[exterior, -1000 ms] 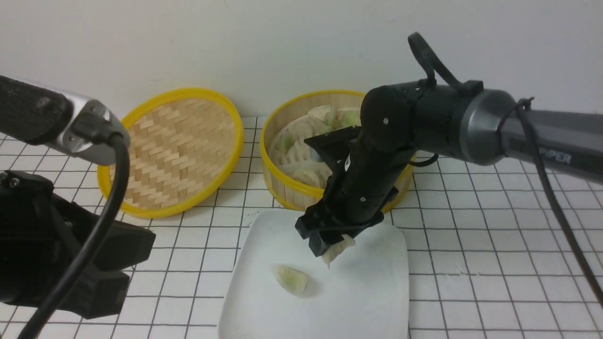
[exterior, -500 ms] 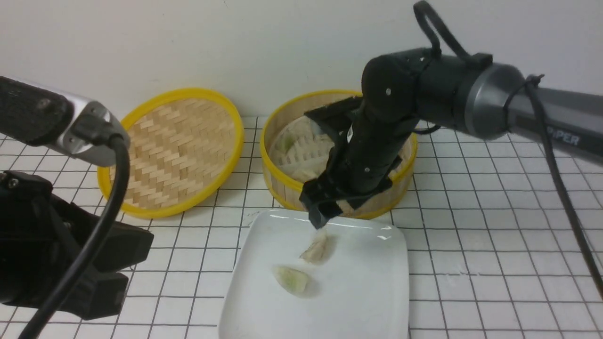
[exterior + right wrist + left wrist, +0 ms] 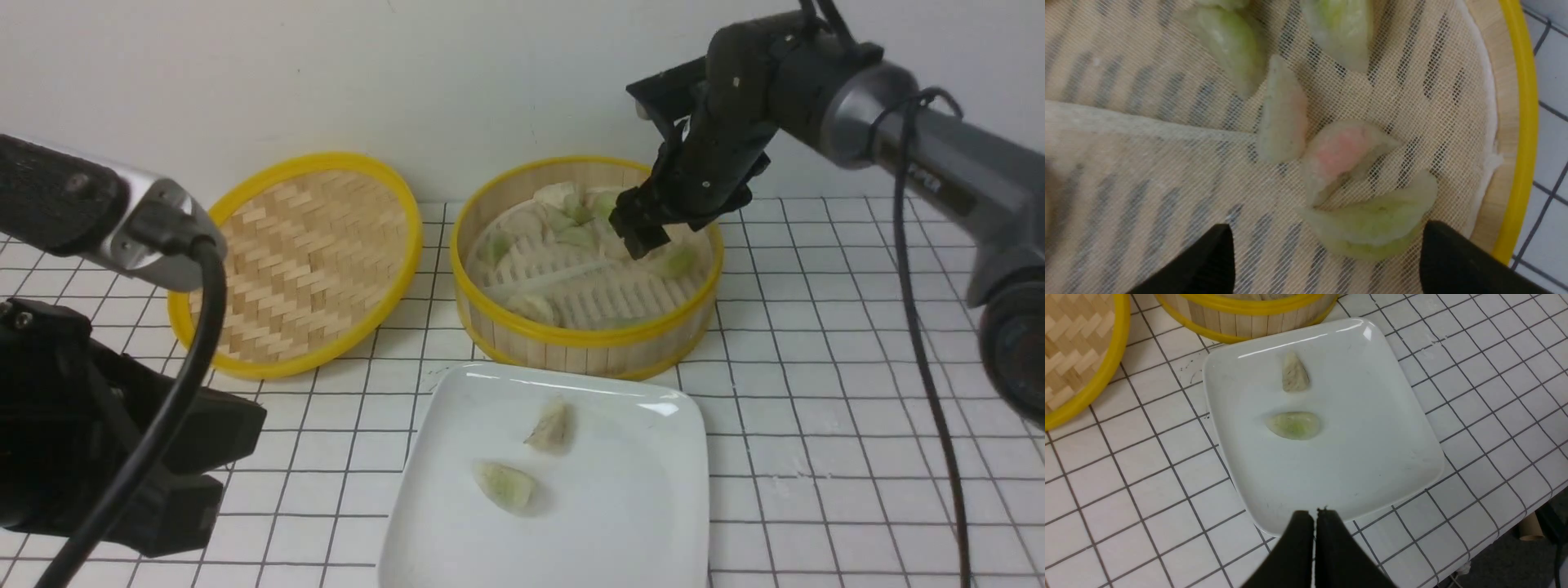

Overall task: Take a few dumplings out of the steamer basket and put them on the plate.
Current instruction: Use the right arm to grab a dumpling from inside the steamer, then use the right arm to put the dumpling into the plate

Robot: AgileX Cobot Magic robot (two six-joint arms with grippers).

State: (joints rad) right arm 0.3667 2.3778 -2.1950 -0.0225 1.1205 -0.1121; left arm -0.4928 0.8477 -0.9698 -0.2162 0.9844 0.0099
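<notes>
The steamer basket (image 3: 584, 339) stands at the back with several dumplings on its mesh liner. In front of it, the white plate (image 3: 645, 506) carries two dumplings: a beige one (image 3: 551, 427) and a pale green one (image 3: 506, 486). My right gripper (image 3: 641, 237) hangs open over the basket's right side with nothing in it. In the right wrist view its fingers (image 3: 1327, 232) straddle a pale green dumpling (image 3: 1372, 220), with a pinkish dumpling (image 3: 1341, 151) just beyond. My left gripper (image 3: 1314, 514) is shut and empty, well to the left of the plate.
The woven yellow-rimmed lid (image 3: 298, 261) lies tilted to the left of the basket. A wall runs close behind both. The tiled table's edge (image 3: 1515, 522) shows to the plate's right in the left wrist view. My left arm's bulk (image 3: 106, 441) fills the front left.
My right gripper let the beige dumpling go onto the plate, opened wide, then rose and swung back over the basket. The left arm has stayed still.
</notes>
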